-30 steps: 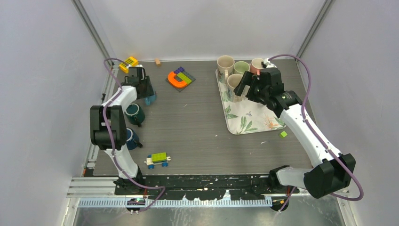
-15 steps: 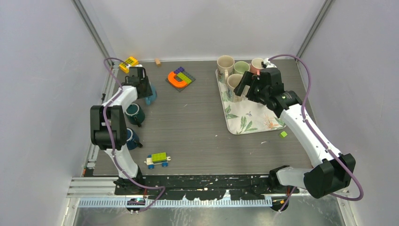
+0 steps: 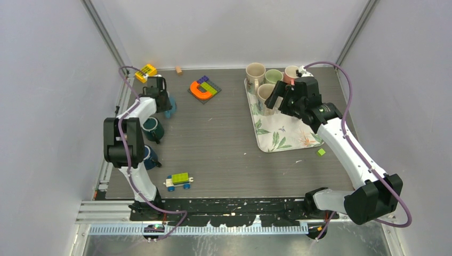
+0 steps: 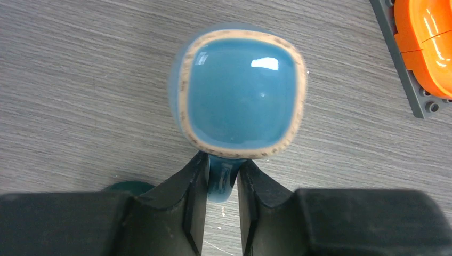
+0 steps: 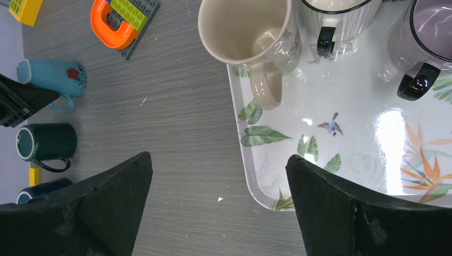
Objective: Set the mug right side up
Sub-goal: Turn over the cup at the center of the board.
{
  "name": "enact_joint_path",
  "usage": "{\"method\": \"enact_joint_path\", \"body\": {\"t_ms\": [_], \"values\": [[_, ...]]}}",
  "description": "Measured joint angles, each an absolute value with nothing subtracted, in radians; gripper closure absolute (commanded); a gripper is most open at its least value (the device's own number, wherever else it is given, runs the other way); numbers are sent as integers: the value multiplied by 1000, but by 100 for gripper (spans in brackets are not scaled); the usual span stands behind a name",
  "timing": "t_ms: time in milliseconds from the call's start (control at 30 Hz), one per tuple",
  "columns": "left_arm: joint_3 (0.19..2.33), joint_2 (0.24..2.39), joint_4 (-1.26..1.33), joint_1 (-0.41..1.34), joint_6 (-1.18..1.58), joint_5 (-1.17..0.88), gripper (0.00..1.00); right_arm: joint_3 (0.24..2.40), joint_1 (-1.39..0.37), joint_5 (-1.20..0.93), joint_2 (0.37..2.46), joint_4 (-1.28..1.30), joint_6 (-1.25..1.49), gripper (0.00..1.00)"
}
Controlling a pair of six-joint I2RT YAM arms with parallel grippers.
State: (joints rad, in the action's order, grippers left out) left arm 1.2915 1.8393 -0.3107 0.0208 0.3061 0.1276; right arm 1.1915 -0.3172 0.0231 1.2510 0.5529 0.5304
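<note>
We see the grey table [image 3: 224, 138] with the floral tray [image 3: 282, 133] at upper right; our right gripper [image 5: 217, 157] hangs over it, spread wide and empty. At upper left, our left gripper [image 4: 221, 170] pinches the handle of the blue mug [image 4: 242, 96], which stands base up.

A table [image 3: 229, 152] with a dark grey wood-grain top fills the middle of the top view. Plain pale walls close it in on three sides: a back wall [image 3: 229, 32] along the upper edge, a left wall [image 3: 48, 117] and a right wall [image 3: 408, 106] down the sides. Thin metal posts stand in the two far corners, one at upper left [image 3: 104, 33], one at upper right [image 3: 353, 31]. Along the lower edge runs a ribbed metal rail [image 3: 224, 230], with a brushed metal sheet [image 3: 240, 246] below it. The light is soft and even, with faint shadows.
</note>
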Motion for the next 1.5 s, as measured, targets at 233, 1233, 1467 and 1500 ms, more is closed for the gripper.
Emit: {"method": "enact_joint_path", "body": {"t_ms": [233,1233,1467,1500], "values": [[1291,1840,-310,37,307,138,94,1192,-317,23,1251,553,529,0],[1127,1669,-383,252,468,213,100,1191,-319,-42,1264,544,529,0],[1035,1586,-394,345,523,244,100,1191,-335,-55,1266,538,530,0],[1027,1578,-395,354,527,251,99,1191,-339,-56,1267,538,530,0]]}}
